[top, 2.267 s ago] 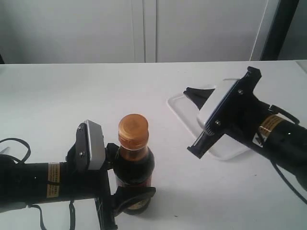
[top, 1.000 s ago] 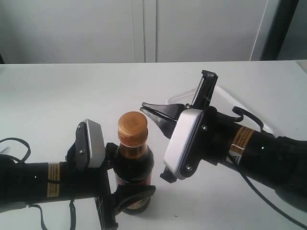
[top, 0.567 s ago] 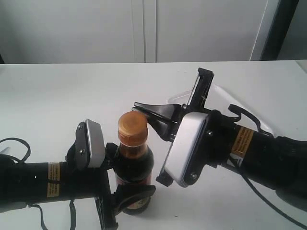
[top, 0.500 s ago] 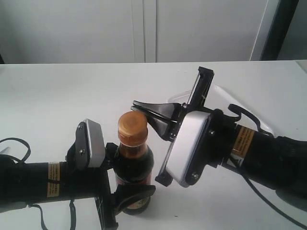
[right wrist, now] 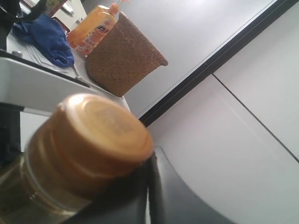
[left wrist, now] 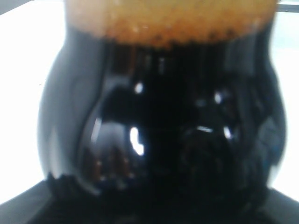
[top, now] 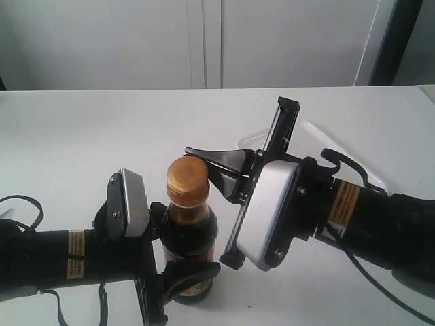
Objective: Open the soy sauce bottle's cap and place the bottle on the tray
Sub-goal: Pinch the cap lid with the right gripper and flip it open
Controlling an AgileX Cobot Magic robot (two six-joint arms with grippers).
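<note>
Orange-brown plastic cap (top: 188,178), closed, sits atop the soy sauce bottle (top: 192,234), which stands upright on the white table (top: 88,136).

The left gripper (top: 178,246) enters from the left edge of the exterior view and clasps the bottle's dark body. One black finger is behind the bottle and one is in front near the base. In the left wrist view the glass and its dark liquid fill the picture (blurred, with an orange band along the top).

The right gripper (top: 207,166) reaches in from the right, rolled on its side, with its jaws shut. The upper finger's tip lies at the cap's top edge, and the lower finger is just beside the cap's right side. In the right wrist view one black finger (right wrist: 168,200) touches the cap's rim (the other finger cannot be made out there), and no closed hold on the cap shows.

The tray (top: 249,138), white, lies on the table behind the right arm and is largely hidden by it. The bottle stands off the tray, to its left and nearer the camera.

The background of the right wrist view shows a wicker basket (right wrist: 122,53), an orange drink bottle (right wrist: 93,29) beside it and a blue cloth (right wrist: 44,37).
</note>
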